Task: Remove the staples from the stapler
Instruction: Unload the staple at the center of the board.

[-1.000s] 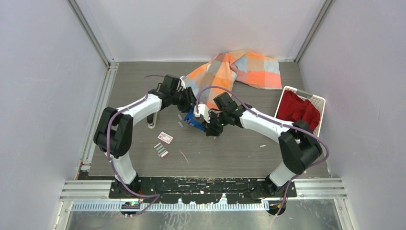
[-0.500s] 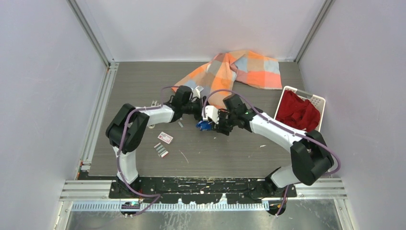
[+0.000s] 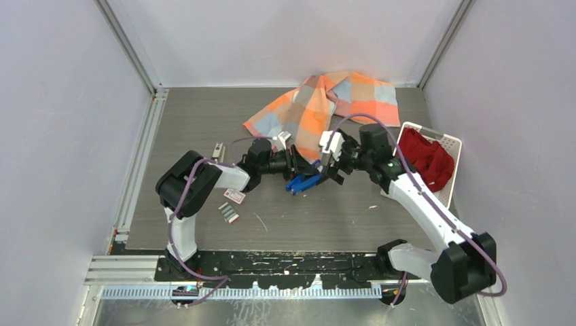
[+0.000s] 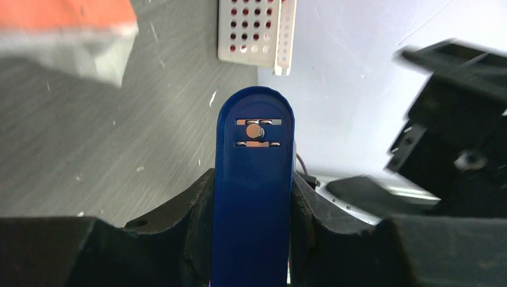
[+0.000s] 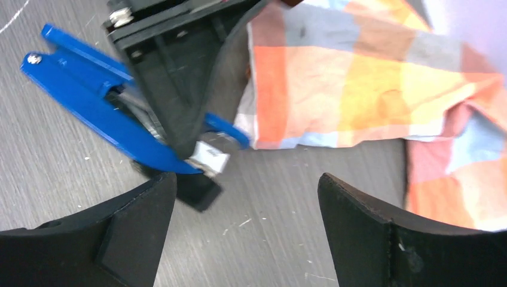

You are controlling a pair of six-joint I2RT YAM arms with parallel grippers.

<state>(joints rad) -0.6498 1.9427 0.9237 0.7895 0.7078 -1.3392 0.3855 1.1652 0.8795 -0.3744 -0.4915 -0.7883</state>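
The small blue stapler (image 3: 303, 182) is near the middle of the table, held near its front end by my left gripper (image 3: 293, 166). In the left wrist view the stapler (image 4: 254, 179) stands squeezed between both fingers of the left gripper (image 4: 252, 182). In the right wrist view the stapler (image 5: 89, 113) has its two blue arms spread a little. My right gripper (image 5: 246, 179) is wide open over bare table just right of it, holding nothing, and my right gripper (image 3: 331, 168) sits beside the stapler's tip. Short silver staples (image 3: 227, 212) lie loose on the table at the front left.
A white-and-red packet (image 3: 234, 196) lies by the loose staples. An orange checked cloth (image 3: 326, 102) is spread at the back, close behind both grippers. A white basket (image 3: 448, 144) with a red cloth stands at the right edge.
My right gripper has opened wide and pulled back to the right, off the stapler. My left gripper has carried the stapler rightward and toward the front.
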